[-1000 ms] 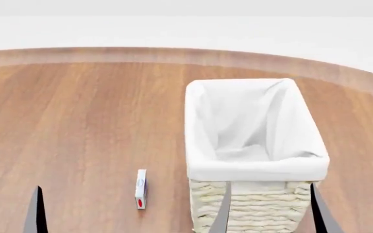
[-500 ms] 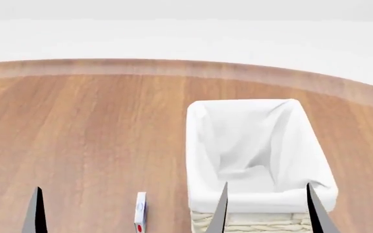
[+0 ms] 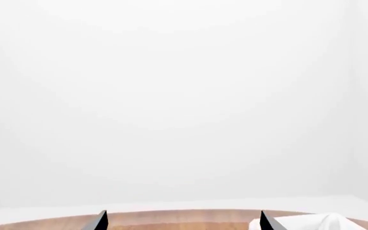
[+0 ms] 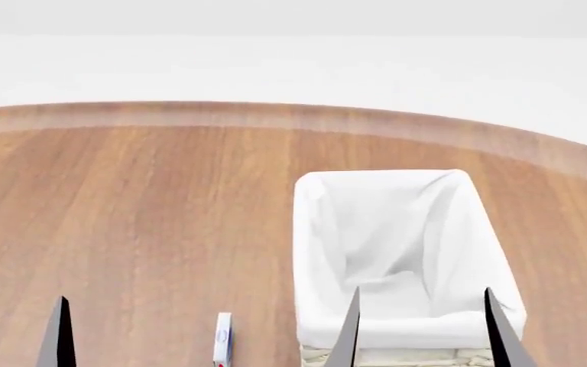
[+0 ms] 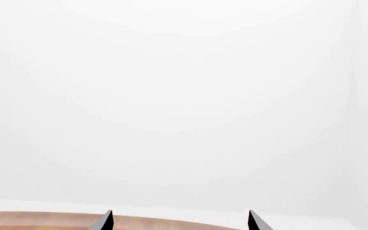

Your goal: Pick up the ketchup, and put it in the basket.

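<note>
Head view: cream basket (image 4: 309,252), white liner.

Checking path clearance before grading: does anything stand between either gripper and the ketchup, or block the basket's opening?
The ketchup is not in view, so its path cannot be judged. The basket is open-topped with only its white liner inside. A small box stands beside it, apart.

So the basket (image 4: 400,260) sits on the right half of the wooden tabletop (image 4: 131,214), white liner folded over the rim, nothing visible inside but cloth. Just left of its near corner there's a small white box (image 4: 222,339) with blue and red print, cut off by the frame edge. The right end effector (image 4: 421,332) shows two dark fingertips spread apart in front of the basket. One dark fingertip (image 4: 61,332) pokes up at lower left.
</note>
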You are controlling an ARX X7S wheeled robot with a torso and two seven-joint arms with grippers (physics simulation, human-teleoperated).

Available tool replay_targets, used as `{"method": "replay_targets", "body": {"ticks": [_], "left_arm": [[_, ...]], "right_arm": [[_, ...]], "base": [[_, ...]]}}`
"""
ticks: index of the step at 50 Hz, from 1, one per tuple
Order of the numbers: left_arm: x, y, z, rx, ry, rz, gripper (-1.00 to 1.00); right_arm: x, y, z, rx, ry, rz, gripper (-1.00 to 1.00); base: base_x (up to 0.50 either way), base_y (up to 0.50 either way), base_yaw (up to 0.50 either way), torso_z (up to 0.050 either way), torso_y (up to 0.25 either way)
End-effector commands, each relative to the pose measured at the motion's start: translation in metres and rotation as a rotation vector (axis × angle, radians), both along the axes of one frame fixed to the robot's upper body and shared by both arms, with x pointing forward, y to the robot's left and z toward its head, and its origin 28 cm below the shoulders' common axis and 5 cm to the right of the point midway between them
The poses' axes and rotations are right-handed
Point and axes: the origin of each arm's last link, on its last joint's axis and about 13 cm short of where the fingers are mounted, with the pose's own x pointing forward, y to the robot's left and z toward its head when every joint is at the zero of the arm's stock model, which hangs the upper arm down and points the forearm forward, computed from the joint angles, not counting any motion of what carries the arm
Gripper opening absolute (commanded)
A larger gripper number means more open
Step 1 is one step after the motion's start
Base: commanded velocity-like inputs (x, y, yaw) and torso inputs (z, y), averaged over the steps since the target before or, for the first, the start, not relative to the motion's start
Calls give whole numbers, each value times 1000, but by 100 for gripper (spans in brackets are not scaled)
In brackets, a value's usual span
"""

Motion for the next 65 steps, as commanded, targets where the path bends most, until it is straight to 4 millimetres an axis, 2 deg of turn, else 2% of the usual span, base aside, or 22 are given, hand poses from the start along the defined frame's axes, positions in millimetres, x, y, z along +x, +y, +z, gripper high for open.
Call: {"method": "replay_targets", "body": {"ticks": [1,9,51,57,62,65], "left_arm": [[0,0,-1,-4,7,-5,100],[-1,0,0,6,10,-8,100],[0,0,-2,23,11,-17,100],[4,6,1,-35,-2,99,100],[11,13,3,-92,-17,307,100],[14,20,1,-133,-14,358,100]], "right_arm": [[0,0,0,0,0,-1,100],[0,0,0,0,0,-2,100],[0,0,0,-6,0,-4,100],[-1,0,1,-6,0,-3,100],[-1,0,0,-6,2,-3,100],[-1,0,0,-6,2,-3,100]], "base": [[0,0,0,50,0],[0,0,0,49,-25],[0,0,0,46,-158],[0,0,0,7,-27],[0,0,0,0,0],[0,0,0,0,0]]}}
